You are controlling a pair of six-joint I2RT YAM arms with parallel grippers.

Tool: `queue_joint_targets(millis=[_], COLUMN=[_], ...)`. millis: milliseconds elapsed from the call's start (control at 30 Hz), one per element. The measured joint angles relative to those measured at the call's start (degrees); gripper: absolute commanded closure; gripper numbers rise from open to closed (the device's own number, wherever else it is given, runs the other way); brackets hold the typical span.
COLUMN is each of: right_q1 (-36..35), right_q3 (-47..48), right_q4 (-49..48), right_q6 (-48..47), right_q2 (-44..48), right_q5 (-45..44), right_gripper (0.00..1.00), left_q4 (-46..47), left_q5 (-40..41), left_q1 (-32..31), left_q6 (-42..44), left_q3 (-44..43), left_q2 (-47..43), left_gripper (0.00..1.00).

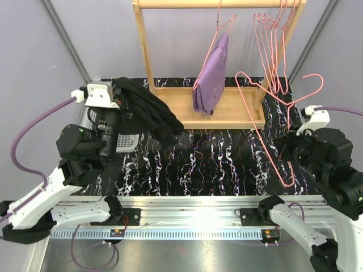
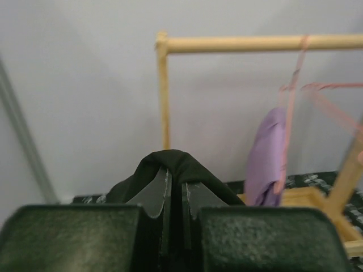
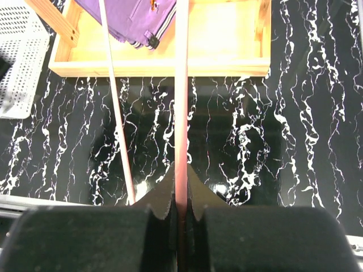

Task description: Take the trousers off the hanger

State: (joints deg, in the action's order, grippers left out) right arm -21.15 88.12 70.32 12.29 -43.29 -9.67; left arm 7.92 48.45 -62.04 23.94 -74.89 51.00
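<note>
Black marble-patterned table is carrying a wooden rack at its far side. The left gripper is pinching a fold of the black trousers between closed fingers, so the cloth is draping over the wrist, clear of the rack. This arm is standing raised and bent beside the rack's left post. The right gripper is clamping the wire of an empty pink hanger, probably to keep it steady, with its arm held well above the table. The lilac trousers are hanging on another hanger and, I judge, waiting for removal.
</note>
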Motion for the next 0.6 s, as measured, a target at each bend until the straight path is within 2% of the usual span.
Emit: queue_joint_targets(millis=[133, 367, 600], right_q1=[0.0, 0.0, 0.0], right_q3=[0.04, 0.02, -0.02], right_q4=[-0.48, -2.19, -3.32], right_q6=[-0.13, -0.17, -0.57], right_q2=[-0.26, -0.85, -1.97], right_q5=[-0.04, -0.11, 1.2], right_gripper=[1.0, 1.0, 1.0], left_q4=[-5.51, -9.11, -17.38], left_q5=[1.7, 3.72, 3.72], left_q1=[7.41, 18.12, 38.62], left_q6=[-3.82, -8.66, -16.85], left_q3=[3.58, 4.76, 5.53], left_q2=[-2.89, -5.9, -3.96], left_gripper=[1.0, 1.0, 1.0])
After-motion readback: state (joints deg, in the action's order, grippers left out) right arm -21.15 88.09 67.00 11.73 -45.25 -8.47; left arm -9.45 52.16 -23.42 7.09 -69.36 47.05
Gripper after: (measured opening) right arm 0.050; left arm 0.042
